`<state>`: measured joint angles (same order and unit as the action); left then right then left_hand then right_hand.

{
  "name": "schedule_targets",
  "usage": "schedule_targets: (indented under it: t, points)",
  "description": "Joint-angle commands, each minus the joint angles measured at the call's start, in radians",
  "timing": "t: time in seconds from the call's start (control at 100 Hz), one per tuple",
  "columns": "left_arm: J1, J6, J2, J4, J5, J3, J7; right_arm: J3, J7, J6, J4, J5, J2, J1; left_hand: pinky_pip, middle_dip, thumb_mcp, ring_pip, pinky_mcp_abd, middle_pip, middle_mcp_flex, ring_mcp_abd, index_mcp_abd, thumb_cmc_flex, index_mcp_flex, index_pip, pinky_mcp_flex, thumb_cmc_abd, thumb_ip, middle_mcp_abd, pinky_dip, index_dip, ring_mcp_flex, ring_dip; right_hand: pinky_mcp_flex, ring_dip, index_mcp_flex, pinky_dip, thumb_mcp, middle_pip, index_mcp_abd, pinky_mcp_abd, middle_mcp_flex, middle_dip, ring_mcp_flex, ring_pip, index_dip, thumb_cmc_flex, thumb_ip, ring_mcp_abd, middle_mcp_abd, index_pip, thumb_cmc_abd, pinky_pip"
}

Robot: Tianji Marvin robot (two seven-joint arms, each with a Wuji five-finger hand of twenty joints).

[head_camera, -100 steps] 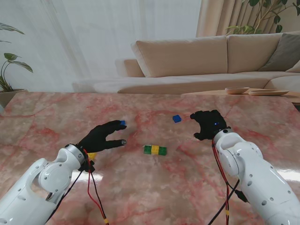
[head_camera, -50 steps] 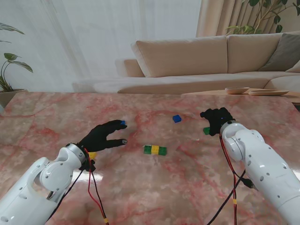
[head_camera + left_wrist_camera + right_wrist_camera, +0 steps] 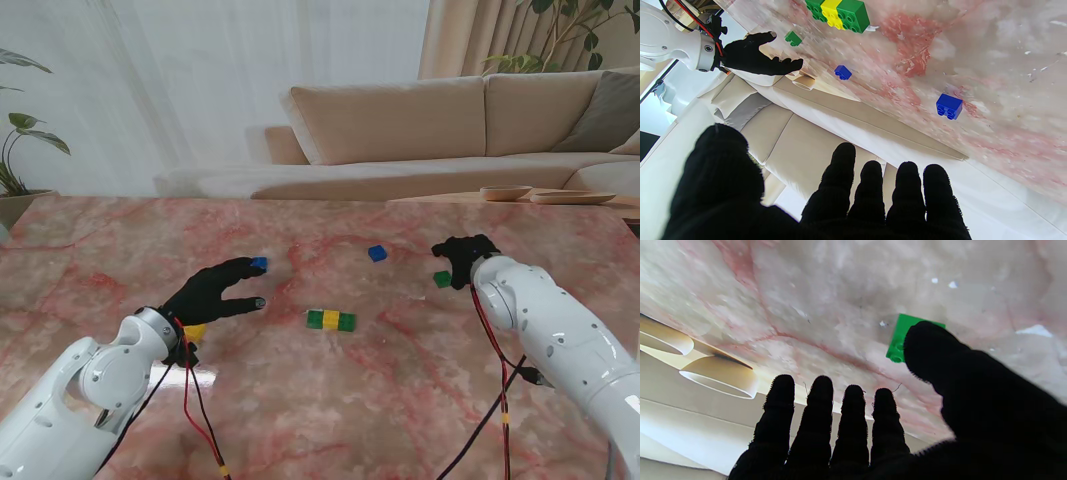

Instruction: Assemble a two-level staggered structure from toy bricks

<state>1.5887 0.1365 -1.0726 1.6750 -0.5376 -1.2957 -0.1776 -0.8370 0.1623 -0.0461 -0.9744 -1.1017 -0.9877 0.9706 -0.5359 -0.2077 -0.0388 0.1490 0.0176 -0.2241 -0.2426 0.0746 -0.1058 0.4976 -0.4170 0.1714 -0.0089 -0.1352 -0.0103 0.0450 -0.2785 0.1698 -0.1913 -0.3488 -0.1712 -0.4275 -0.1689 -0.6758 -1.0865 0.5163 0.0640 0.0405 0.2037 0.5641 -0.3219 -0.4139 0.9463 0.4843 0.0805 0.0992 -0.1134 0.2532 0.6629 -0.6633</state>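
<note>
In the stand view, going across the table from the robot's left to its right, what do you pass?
Left hand → blue brick by its fingertips → green-yellow-green row → second blue brick → single green brick → right hand.

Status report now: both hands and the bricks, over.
Left robot hand open, idle. Right robot hand open beside loose green brick. Green-yellow-green row alone, no second level. Path clear.

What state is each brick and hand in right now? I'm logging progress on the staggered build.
Green-yellow-green row: joined in one line, flat on the table, nothing stacked on it.
Loose green brick: on the table beside the right hand, not gripped.
Two blue bricks: loose, apart.
Yellow brick: partly hidden by the left wrist.
Left hand: open.
Right hand: open.
</note>
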Motion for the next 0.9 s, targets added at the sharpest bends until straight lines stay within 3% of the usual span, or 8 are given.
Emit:
schedule_targets:
  t: [0.0,0.23,0.4,0.52,0.65,0.8,0.84,0.89]
  points:
    - [0.005,-0.006,0.002,0.003,0.0,-0.001,-0.006,0.011,0.014,-0.012,0.027,0.023,0.002,-0.012,0.032,0.012,0.026,-0.033,0.052,0.024,0.011,-0.053,-0.007,0.003,-0.009,-0.019,-0.009,0.041,-0.02,-0.004,0.014,0.002,0.038,0.016,-0.014,-0.02,0.049,-0.009,0.026,0.01,0.01,-0.008,-0.026,0.014,-0.028,-0.009,0.031,0.006,0.039,0.013,-0.008,0.001,-0.001,-0.029]
    - [0.006,-0.009,0.003,0.004,0.0,0.0,-0.013,0.15,-0.037,-0.04,0.136,0.125,-0.011,-0.089,0.042,0.012,0.026,-0.032,0.054,0.023,0.01,-0.053,-0.007,0.004,-0.01,-0.018,-0.008,0.042,-0.02,-0.006,0.019,0.003,0.037,0.016,-0.065,-0.051,0.016,-0.027,0.132,0.103,0.02,-0.001,-0.005,0.045,-0.082,-0.07,0.085,-0.011,0.054,0.028,-0.036,0.011,-0.039,-0.105]
    - [0.007,-0.016,0.005,0.008,-0.004,-0.002,-0.022,0.254,-0.123,-0.045,0.229,0.204,-0.034,-0.141,0.047,0.012,0.026,-0.032,0.055,0.022,0.01,-0.053,-0.008,0.004,-0.01,-0.017,-0.007,0.043,-0.02,-0.005,0.022,0.003,0.036,0.016,-0.122,-0.111,-0.1,-0.044,0.155,0.185,0.055,0.002,0.118,0.091,-0.177,-0.193,0.12,0.0,0.058,0.053,-0.075,0.057,-0.047,-0.212]
    - [0.008,-0.024,0.005,0.008,-0.002,-0.003,-0.025,0.306,-0.166,-0.049,0.276,0.25,-0.052,-0.166,0.054,0.012,0.026,-0.032,0.064,0.023,0.013,-0.053,-0.012,0.005,-0.009,-0.018,-0.006,0.047,-0.02,-0.001,0.025,0.002,0.039,0.016,-0.207,-0.212,-0.219,-0.078,0.14,0.257,0.082,0.018,0.268,0.158,-0.288,-0.379,0.153,-0.009,0.059,0.079,-0.102,0.168,-0.05,-0.393]
    - [0.01,-0.025,0.005,0.009,-0.003,-0.005,-0.025,0.339,-0.204,-0.048,0.316,0.286,-0.068,-0.18,0.057,0.012,0.027,-0.032,0.064,0.023,0.015,-0.056,-0.01,0.004,-0.008,-0.019,-0.005,0.05,-0.019,-0.002,0.027,0.002,0.041,0.016,-0.235,-0.266,-0.263,-0.062,0.179,0.29,0.131,0.022,0.355,0.205,-0.347,-0.472,0.154,-0.009,0.06,0.09,-0.117,0.347,-0.057,-0.505]
    - [0.015,-0.024,0.005,0.009,-0.003,-0.008,-0.023,0.325,-0.194,-0.039,0.307,0.286,-0.064,-0.165,0.062,0.012,0.027,-0.032,0.064,0.023,0.015,-0.056,-0.009,0.004,-0.008,-0.019,-0.005,0.051,-0.019,-0.004,0.028,0.001,0.042,0.016,-0.233,-0.272,-0.249,-0.051,0.212,0.272,0.13,0.019,0.371,0.205,-0.357,-0.472,0.036,-0.001,0.06,0.088,-0.114,0.433,-0.057,-0.52]
    - [0.016,-0.023,0.005,0.009,-0.003,-0.009,-0.022,0.315,-0.191,-0.034,0.301,0.281,-0.062,-0.156,0.063,0.012,0.028,-0.033,0.064,0.024,0.015,-0.056,-0.009,0.004,-0.008,-0.02,-0.005,0.052,-0.019,-0.004,0.029,0.001,0.041,0.017,-0.229,-0.265,-0.233,-0.047,0.217,0.24,0.107,0.018,0.368,0.187,-0.353,-0.457,-0.012,0.002,0.061,0.088,-0.106,0.4,-0.054,-0.512]
    - [0.017,-0.02,0.005,0.009,-0.003,-0.01,-0.02,0.302,-0.184,-0.028,0.289,0.273,-0.057,-0.147,0.064,0.013,0.028,-0.033,0.064,0.024,0.014,-0.055,-0.01,0.004,-0.009,-0.019,-0.004,0.052,-0.019,-0.003,0.029,0.002,0.041,0.017,-0.217,-0.261,-0.198,-0.041,0.218,0.199,0.051,0.012,0.346,0.159,-0.339,-0.438,-0.125,0.003,0.061,0.085,-0.093,0.291,-0.048,-0.493]
